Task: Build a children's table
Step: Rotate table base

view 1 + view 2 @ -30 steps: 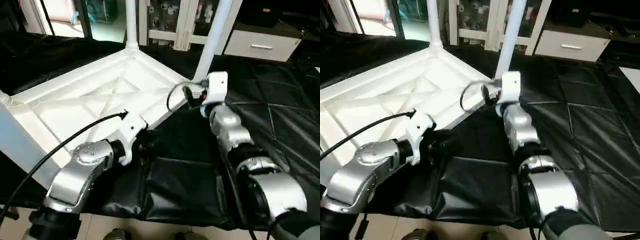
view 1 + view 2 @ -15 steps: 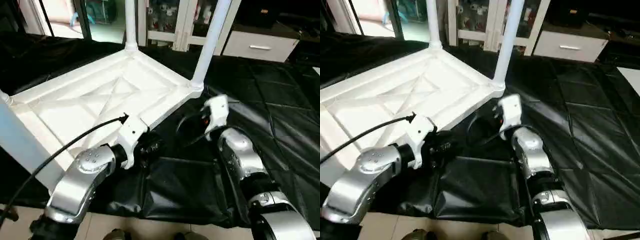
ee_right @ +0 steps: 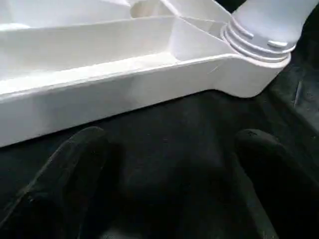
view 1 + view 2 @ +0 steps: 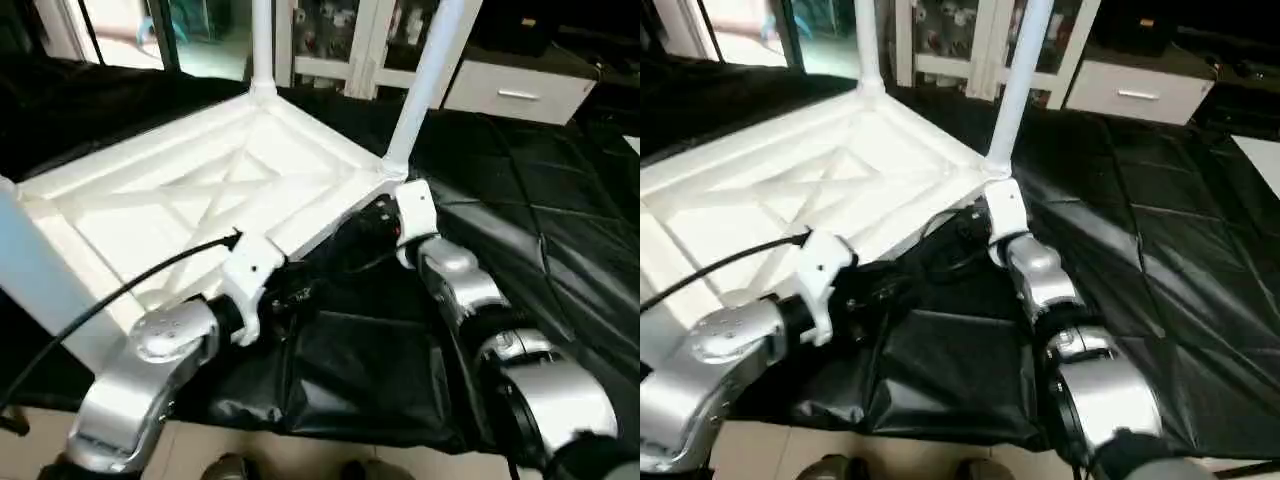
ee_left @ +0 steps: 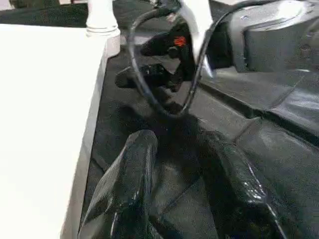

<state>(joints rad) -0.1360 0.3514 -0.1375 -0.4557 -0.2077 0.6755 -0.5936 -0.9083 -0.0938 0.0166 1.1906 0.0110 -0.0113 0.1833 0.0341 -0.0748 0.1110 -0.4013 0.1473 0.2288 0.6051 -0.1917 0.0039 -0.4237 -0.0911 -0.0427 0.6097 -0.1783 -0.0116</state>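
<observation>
Legs first: the tapered white tube legs of the white plastic children's table run straight up out of our head views, so we cannot see their far ends. We make out one at the far corner socket, one at the corner beside our right arm, and a third cut off by the picture's left edge; the fourth corner we cannot make out.

The square top lies upside down on the black-sheeted work table, its X-ribbed underside facing up, one corner pointing toward the far edge of the work table and the white cabinets behind it. The legs' long axes stand near upright, leaning a little.

Our right gripper sits low over the black sheet just beside the near-right corner socket, fingers spread wide with nothing between them. They are apart from the table's rim. In the head views its fingers are dark against the dark sheet, just left of the white wrist housing.

Our left gripper hovers beside the rim's near edge, fingers partly apart, holding nothing; black sheet shows between them. Its black cable loops back across the upturned top. In the head views its fingers are dark against the dark sheet and hard to separate.
</observation>
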